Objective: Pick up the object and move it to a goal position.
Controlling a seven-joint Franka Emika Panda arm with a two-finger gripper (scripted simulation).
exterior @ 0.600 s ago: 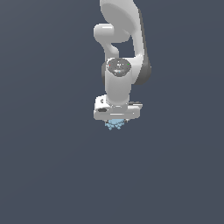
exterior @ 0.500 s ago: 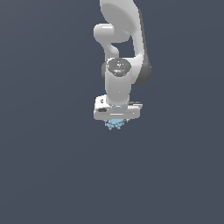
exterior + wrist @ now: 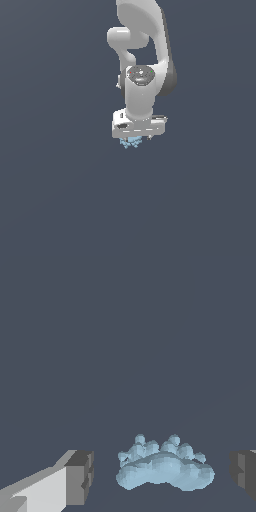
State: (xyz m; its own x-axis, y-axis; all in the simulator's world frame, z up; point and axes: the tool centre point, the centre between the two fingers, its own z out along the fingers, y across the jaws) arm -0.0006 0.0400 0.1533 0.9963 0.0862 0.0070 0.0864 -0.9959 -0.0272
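Note:
The object (image 3: 165, 471) is a small pale-blue knobbly lump lying on the dark grey floor. It sits between my two fingers, the white one with a grey pad (image 3: 79, 478) and the other grey pad (image 3: 243, 473), with a gap on each side. My gripper (image 3: 162, 476) is open and touches nothing. In the exterior view the white arm points straight down. There the gripper (image 3: 133, 140) hangs right over the object (image 3: 131, 144), which peeks out below the hand; the fingers are mostly hidden.
A plain dark grey surface (image 3: 60, 200) lies all around. No other objects, containers or edges show in either view.
The hand has shifted slightly towards the exterior view's right and sits a little lower over the object. The object itself has not moved.

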